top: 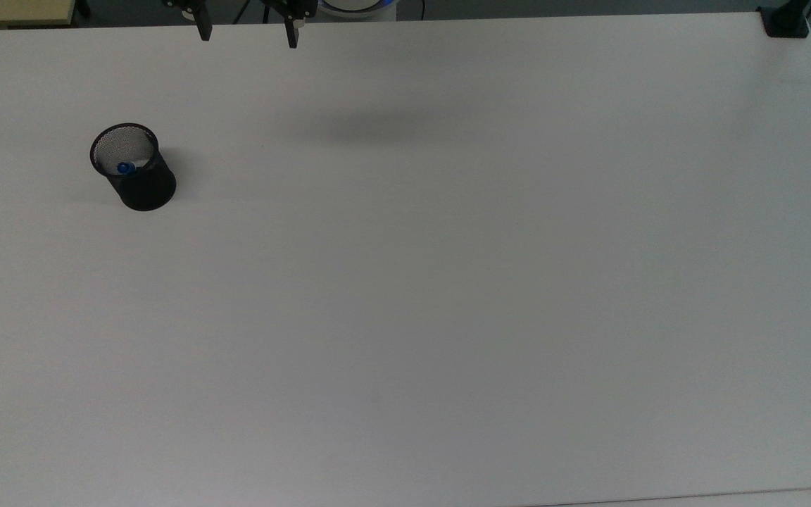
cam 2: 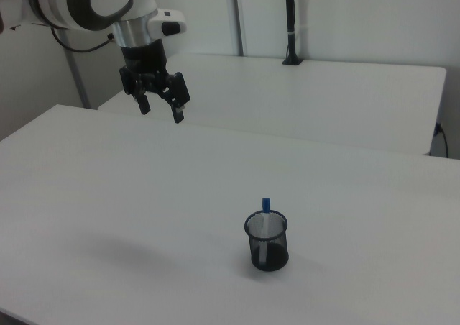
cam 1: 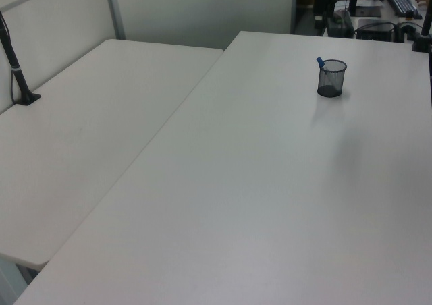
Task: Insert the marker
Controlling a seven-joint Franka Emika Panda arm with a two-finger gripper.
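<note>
On the top view's left, a black mesh cup stands upright on the white tabletop, and the marker sits inside it, its blue end showing just within the rim. Farther along toward the top view's right, at the upper edge, the end effector hangs above the tabletop's far border with its two dark fingers spread wide and nothing between them; it is well apart from the cup. A soft shadow lies on the tabletop below and to the top view's right of it. A black clamp sits at the tabletop's far corner on the top view's right.

At the right view's left, the arm reaches down and the end effector hovers high over the tabletop, fingers parted and empty. Toward the right view's right, the cup stands alone, the marker upright in it with its blue end rising above the rim.

Seen from the left view, the cup stands on the left view's right with the marker leaning at its rim.
</note>
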